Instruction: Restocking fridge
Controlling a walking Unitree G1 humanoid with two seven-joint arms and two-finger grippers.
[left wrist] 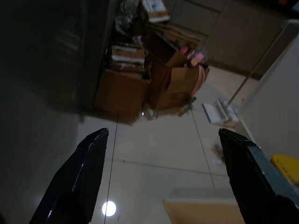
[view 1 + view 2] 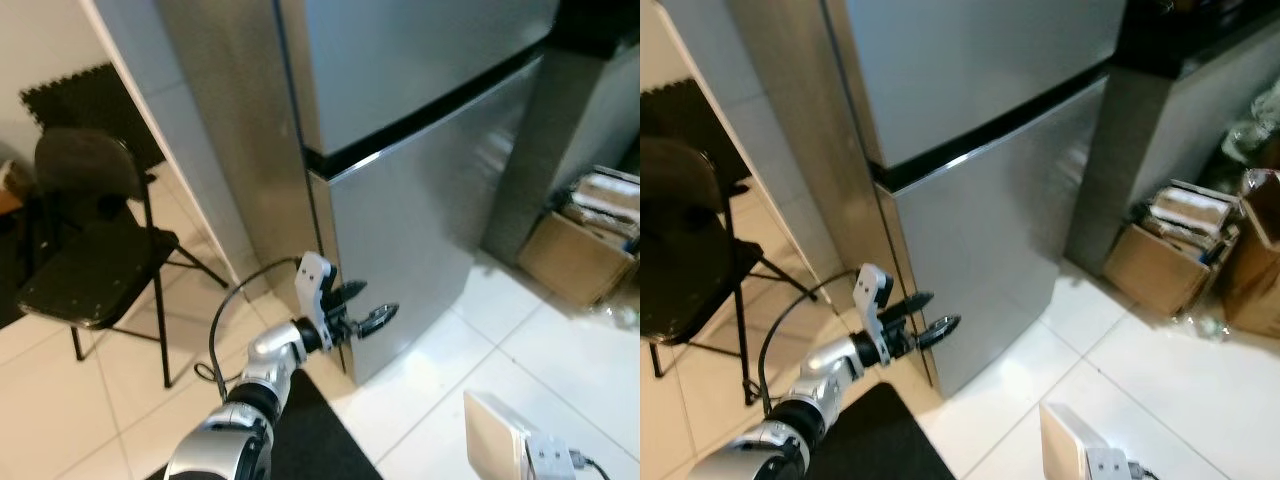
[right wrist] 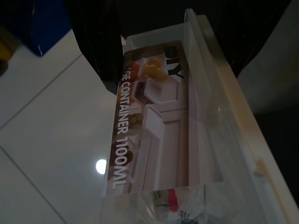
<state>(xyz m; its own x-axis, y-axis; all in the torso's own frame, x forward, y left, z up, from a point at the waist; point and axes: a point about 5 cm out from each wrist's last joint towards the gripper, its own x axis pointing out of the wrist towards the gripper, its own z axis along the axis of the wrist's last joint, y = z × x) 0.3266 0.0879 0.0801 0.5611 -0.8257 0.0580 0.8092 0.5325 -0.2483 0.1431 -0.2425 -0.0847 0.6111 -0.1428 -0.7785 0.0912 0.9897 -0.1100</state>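
A stainless-steel fridge with two doors stands in front of me, both doors closed. My left gripper is stretched out to the left edge of the lower door, near its bottom, with its fingers open and nothing between them. Low at the right, a clear plastic storage container with a printed label is held in my right gripper, black fingers on both of its sides. Its pale end shows at the bottom right of the left eye view.
A black folding chair stands to the left on the white tile floor. Cardboard boxes of papers sit right of the fridge against a grey cabinet. A black mat lies under my left arm.
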